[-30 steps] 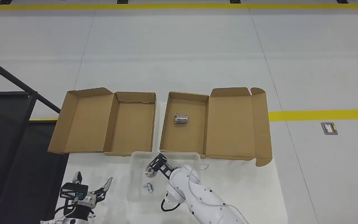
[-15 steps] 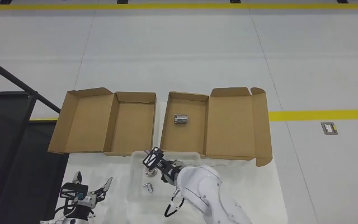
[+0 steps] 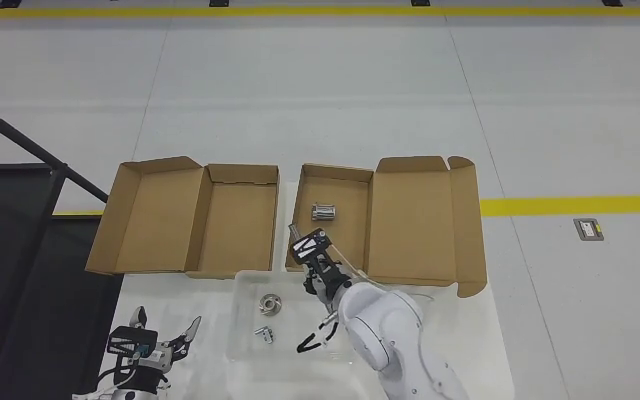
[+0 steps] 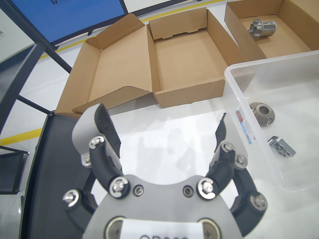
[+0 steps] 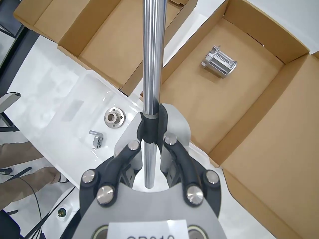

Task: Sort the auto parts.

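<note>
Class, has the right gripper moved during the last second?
Yes. The right gripper, shut on the rod, moved from above the clear bin towards the right box.

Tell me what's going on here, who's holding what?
The right pincer is shut on a long metal rod, held over the near part of the right cardboard box, where a splined part lies. A flanged ring and a small bracket lie in the clear bin. The left pincer is open beside the bin, holding nothing.

Bright, even light; faint soft shadows, sheen on the steel rod [image 5: 153, 50], wrist views bowed at edges
</note>
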Tool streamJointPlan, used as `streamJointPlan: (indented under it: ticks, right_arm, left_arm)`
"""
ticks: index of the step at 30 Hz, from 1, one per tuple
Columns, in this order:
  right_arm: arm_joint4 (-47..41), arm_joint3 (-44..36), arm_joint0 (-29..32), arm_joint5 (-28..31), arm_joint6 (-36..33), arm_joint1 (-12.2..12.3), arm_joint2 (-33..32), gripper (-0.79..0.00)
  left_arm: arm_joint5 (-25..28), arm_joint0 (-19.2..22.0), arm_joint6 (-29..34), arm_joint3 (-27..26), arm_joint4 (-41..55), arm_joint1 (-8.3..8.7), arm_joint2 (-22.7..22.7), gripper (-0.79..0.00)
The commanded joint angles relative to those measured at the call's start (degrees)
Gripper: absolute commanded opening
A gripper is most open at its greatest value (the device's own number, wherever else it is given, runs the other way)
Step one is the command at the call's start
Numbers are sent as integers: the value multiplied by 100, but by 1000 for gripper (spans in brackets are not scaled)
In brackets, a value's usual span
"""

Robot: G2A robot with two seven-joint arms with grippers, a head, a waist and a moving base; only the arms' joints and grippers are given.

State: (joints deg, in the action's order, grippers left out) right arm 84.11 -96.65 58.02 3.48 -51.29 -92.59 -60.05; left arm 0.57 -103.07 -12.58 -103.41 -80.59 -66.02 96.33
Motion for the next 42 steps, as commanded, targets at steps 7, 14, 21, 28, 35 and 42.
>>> streamJointPlan:
  ticks: [7,14,21,28,35,42]
  right_arm:
    - [-666,1644,-1150,-2449,1334,-300,-133,-785]
    - [-1339,3966,-2546,-2843,1809,-519,-240,-785]
    - [-1855,6115,-3616,-2550,1574,-732,-128,-785]
    - [-2249,7222,-4136,-2483,1695,-900,-125,-668]
    - [-2402,7662,-4310,-2424,1942,-974,-140,-502]
    - [-2484,7615,-4316,-2282,2322,-972,-200,-499]
  left_arm:
    - [0,0,0,0,0,0,0,0]
    - [0,0,0,0,0,0,0,0]
    - [0,0,0,0,0,0,0,0]
    - [0,0,0,0,0,0,0,0]
    - [0,0,0,0,0,0,0,0]
    - [0,0,0,0,0,0,0,0]
